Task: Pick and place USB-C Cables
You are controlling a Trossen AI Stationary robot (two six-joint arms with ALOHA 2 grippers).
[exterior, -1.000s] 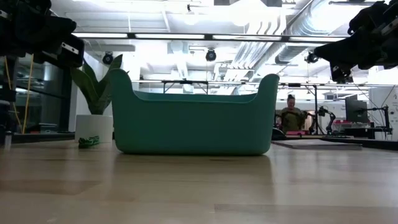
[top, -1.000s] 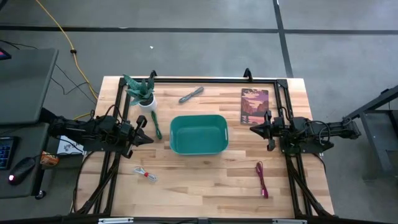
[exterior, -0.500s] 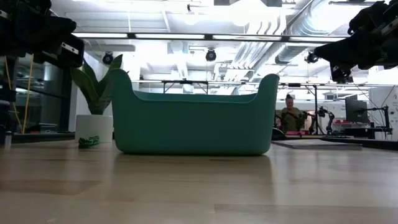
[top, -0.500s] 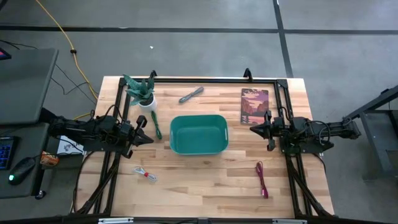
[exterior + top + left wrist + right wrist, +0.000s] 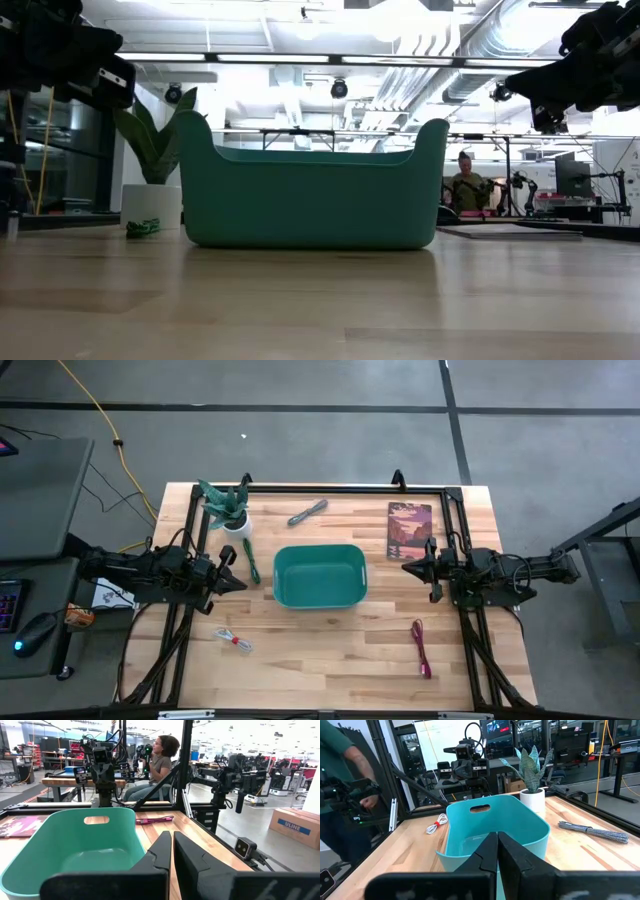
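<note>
The bin sits mid-bench, between the left pincer and right pincer; four cables lie around it.

A teal bin stood on the wooden table, filling the middle of the low view, its rim rising higher at both ends. Just beside its left end sat a white pot holding a broad-leaved plant, with a dark green cable bundled on the tabletop in front of the pot. A flat book lay to the bin's right. Dark arm parts hung in both upper corners. Far behind, a person sat at a workbench.
</note>
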